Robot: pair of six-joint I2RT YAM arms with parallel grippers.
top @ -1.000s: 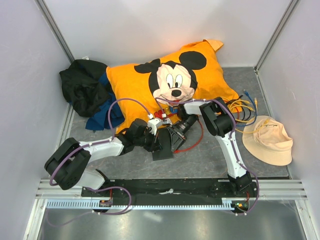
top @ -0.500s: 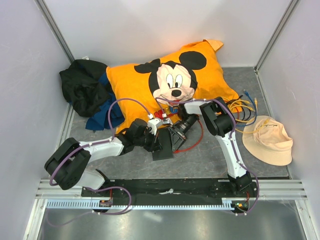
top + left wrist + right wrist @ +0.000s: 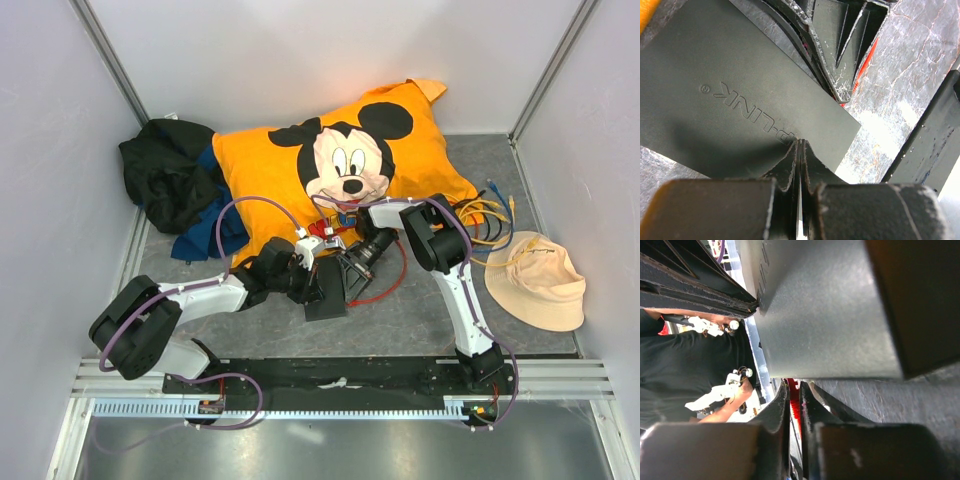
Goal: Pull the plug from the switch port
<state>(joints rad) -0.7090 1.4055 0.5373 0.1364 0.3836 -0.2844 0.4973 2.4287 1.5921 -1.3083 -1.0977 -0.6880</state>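
1. The left arm lay low across the desk (image 3: 420, 320), stretched toward the centre. The left fingers (image 3: 799, 150) were pressed together, tips over the flat top of the switch (image 3: 740, 95).
2. The right arm bent sharply at the elbow. The right fingers (image 3: 793, 395) were shut at the edge of the switch, a red cable (image 3: 795, 412) just past their tips.

Overhead plus close wrist views (switch (image 3: 730, 95) common)
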